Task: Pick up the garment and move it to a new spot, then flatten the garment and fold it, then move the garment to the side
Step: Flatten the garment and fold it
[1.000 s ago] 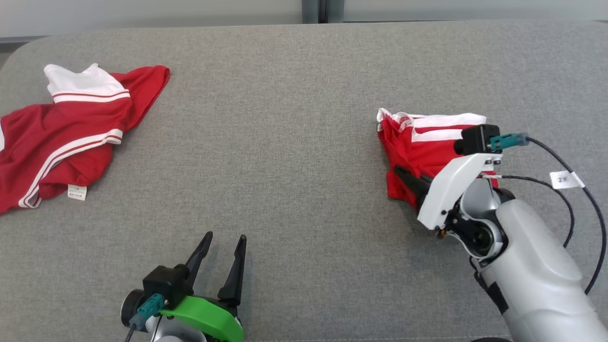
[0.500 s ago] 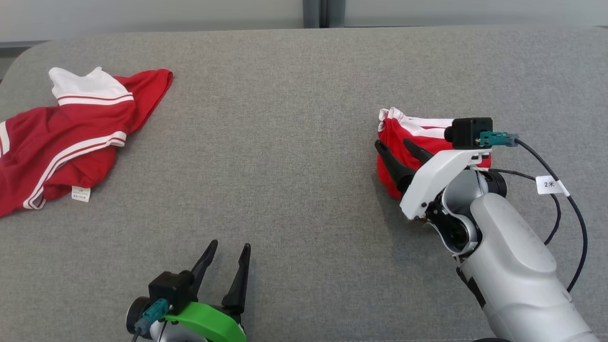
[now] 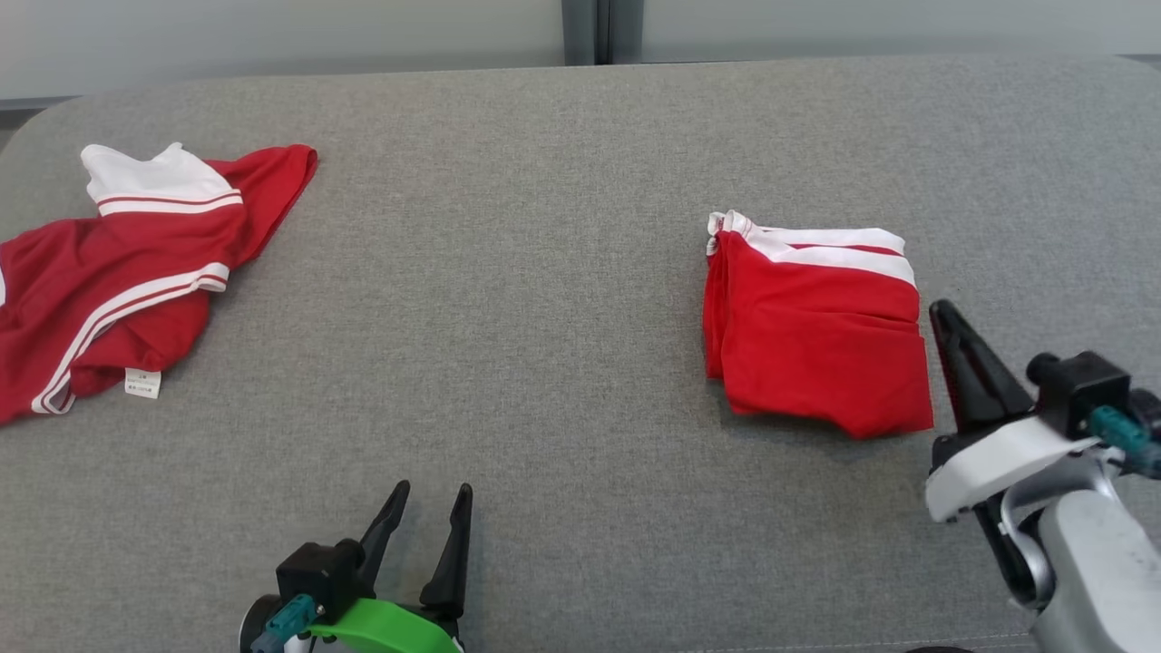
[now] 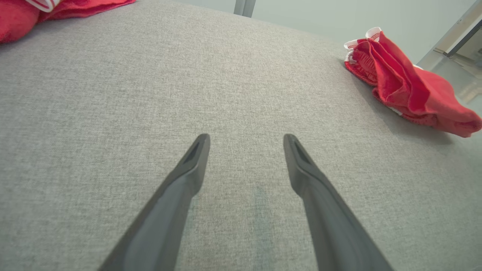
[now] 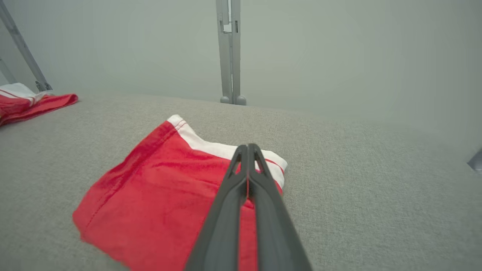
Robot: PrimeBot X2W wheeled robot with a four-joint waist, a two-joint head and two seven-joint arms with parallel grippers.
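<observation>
A folded red garment point(image 3: 816, 331) with a white striped band lies flat on the right part of the grey table point(image 3: 562, 272); it also appears in the left wrist view point(image 4: 406, 90) and the right wrist view point(image 5: 169, 192). My right gripper point(image 3: 945, 313) stands just off its right edge, raised above the cloth, fingers pressed together with nothing between them point(image 5: 247, 148). Near the front edge at the lower left, my left gripper point(image 3: 431, 494) rests open and empty over bare fabric point(image 4: 244, 139).
A second red and white garment point(image 3: 127, 272) lies crumpled at the table's far left edge. Behind the table runs a pale wall with a grey post point(image 3: 585, 32). Black cables hang off my right wrist.
My right gripper let go of the folded garment and drew back to the right and toward me, shutting. The garment now lies flat and uncovered. The left gripper stayed put.
</observation>
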